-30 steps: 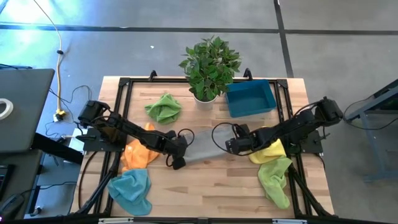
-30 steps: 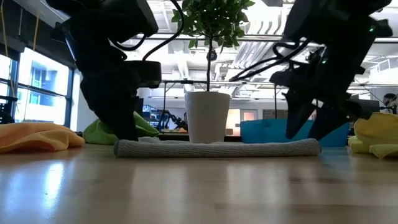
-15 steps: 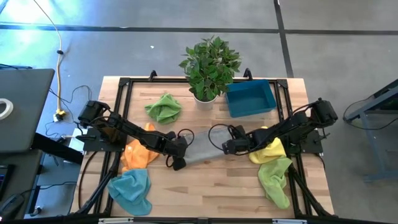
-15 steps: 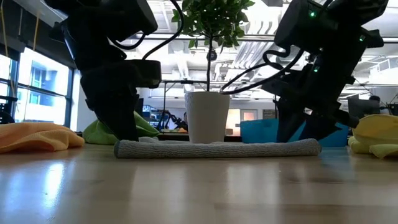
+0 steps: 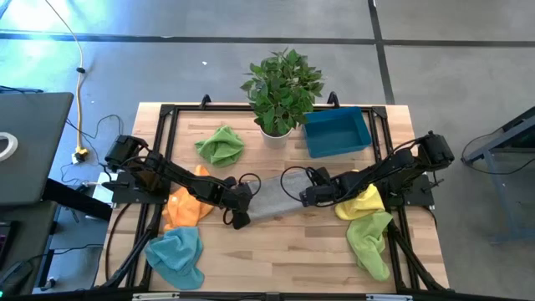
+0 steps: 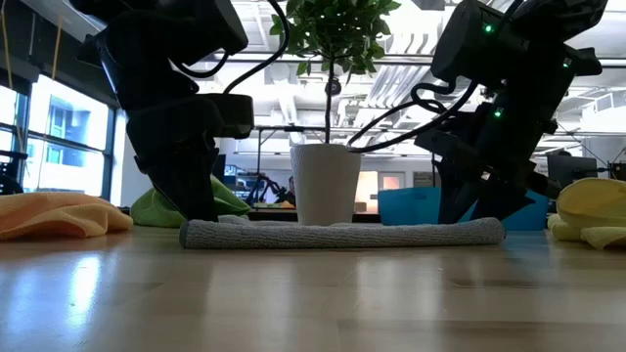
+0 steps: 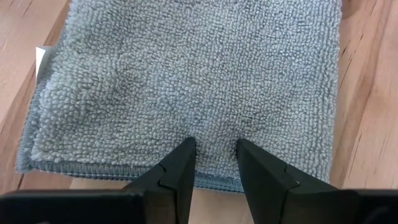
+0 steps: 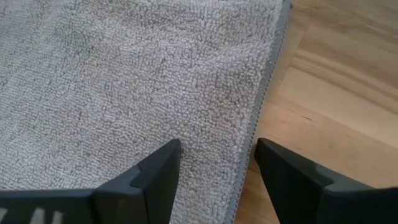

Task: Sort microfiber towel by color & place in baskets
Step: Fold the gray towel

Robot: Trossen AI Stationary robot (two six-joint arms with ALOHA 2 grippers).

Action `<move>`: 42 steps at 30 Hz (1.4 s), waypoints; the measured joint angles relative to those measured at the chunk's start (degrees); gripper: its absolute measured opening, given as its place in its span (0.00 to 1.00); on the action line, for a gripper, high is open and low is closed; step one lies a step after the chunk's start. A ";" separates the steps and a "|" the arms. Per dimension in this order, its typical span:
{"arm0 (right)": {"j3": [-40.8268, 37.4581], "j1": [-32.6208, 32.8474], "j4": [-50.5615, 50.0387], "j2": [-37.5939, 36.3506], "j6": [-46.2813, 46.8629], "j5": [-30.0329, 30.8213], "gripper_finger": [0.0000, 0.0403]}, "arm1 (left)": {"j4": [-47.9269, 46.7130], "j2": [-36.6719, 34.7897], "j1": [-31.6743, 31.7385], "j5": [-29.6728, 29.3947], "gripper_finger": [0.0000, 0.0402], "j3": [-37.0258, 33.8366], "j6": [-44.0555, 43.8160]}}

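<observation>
While grey towel (image 5: 272, 197) lies flat, left tool (image 7: 214, 148) — above edge

A folded towel (image 5: 272, 196) is lying on the surface (image 5: 276, 251) between the left pincer (image 5: 242, 201) and the right pincer (image 5: 306, 196), each sitting over one end. A basket (image 5: 337, 131) is resting beyond the right pincer, beside a plant pot (image 5: 277, 130). Loose towels (image 5: 368, 224) are lying behind the right pincer, others (image 5: 185, 209) behind the left.

We see that the right gripper (image 5: 306, 196) has moved a little toward the left, further over the grey towel (image 5: 272, 194). The right arm's wrist has shifted too.
</observation>
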 joint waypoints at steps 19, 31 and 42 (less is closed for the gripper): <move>-0.22 -0.09 0.08 0.11 0.38 0.11 0.16 | 0.02 0.00 0.00 -0.09 0.27 -0.02 -0.02; -0.14 -0.09 0.53 0.16 -0.01 -0.24 0.00 | 0.49 -0.55 -0.02 -0.81 0.27 -0.07 -4.58; 0.13 -0.07 -6.20 -1.82 -1.70 -3.71 0.00 | -0.73 -6.20 -0.06 0.69 0.27 -0.25 -9.67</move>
